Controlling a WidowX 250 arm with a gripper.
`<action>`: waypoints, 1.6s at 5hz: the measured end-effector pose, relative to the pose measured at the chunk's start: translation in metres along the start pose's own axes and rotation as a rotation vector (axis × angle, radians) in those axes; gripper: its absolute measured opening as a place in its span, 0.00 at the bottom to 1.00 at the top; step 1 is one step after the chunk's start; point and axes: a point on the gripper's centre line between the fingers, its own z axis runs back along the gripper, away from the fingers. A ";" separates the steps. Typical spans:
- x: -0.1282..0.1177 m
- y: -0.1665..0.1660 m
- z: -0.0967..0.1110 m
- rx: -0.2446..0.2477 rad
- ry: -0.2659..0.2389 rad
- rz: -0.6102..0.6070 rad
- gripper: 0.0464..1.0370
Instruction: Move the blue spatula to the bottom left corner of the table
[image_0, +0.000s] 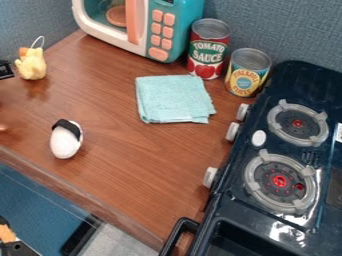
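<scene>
At the left edge, level with the yellow toy, a small black end piece looks like part of the gripper (5, 69); the frame cuts off the rest. It sits over the brown wooden table (113, 115), left of the yellow toy and apart from it. The table's front edge slants from the left side down toward the stove's handle.
Around the table are a yellow toy duck (31, 64), a white egg-shaped object with a black band (65, 143), a folded light-blue cloth (174, 99), a toy microwave (164, 30), a tomato can (208, 50), a second can (248, 72) and a dark stove (267, 150).
</scene>
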 end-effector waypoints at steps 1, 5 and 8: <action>0.004 -0.003 -0.003 0.023 -0.011 0.068 0.27; -0.001 -0.011 -0.002 0.011 0.040 0.070 0.97; 0.019 -0.030 0.067 -0.040 -0.070 0.006 0.96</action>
